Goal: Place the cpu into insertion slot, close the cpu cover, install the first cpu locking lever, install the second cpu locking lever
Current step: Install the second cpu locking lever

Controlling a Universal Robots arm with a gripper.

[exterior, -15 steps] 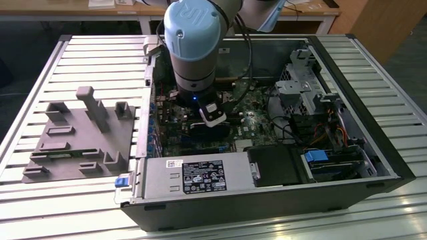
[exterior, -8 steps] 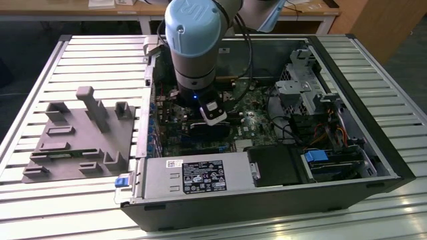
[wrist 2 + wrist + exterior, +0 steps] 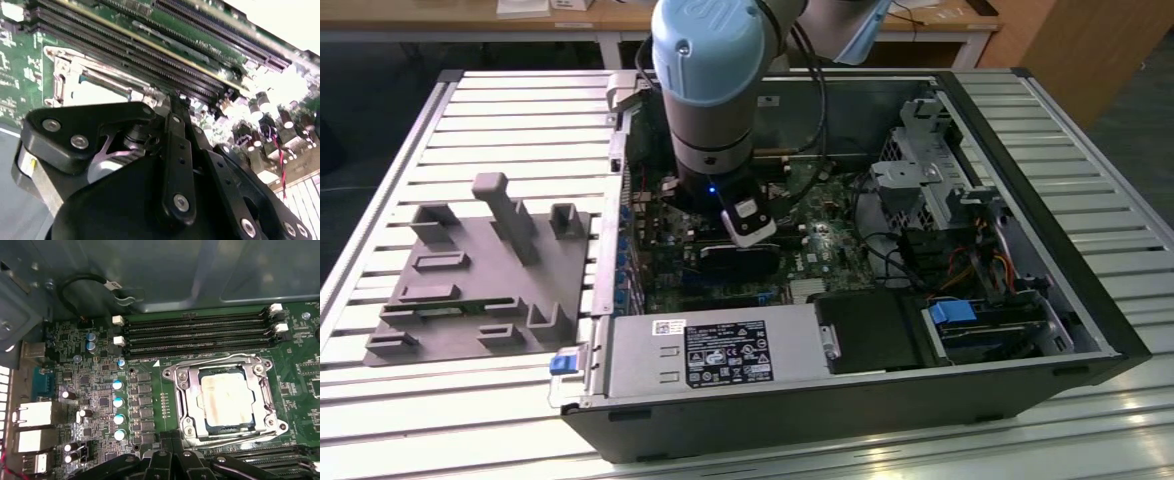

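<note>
Arm reaches down into the open PC case (image 3: 1014,330), which lies on its side on the slatted table (image 3: 520,110). Hand (image 3: 744,228) sits low over the motherboard (image 3: 821,250), in the left part of the case.

First wrist view: the cpu (image 3: 228,396) lies in the slot (image 3: 186,395), pale metal top facing up, dull and slightly smeared. It is just beyond the hand's linkage (image 3: 170,465), which is seen along the near edge. The cover (image 3: 226,369) is down around the cpu, its silver frame ringing the chip through the square window. Thin lever wires run along the frame's edges; whether they are latched I cannot tell.

Long black memory slots (image 3: 195,332) run on the far side of the slot from the hand. A row of blue-topped capacitors (image 3: 118,410) stands beside the slot.

Second wrist view: the hand's black links and screws (image 3: 165,165) are close above the slot's metal frame (image 3: 65,75). The hand is shut and holds nothing.

Grey fixture block (image 3: 480,270) rests on the table outside the case, well apart from the hand.
</note>
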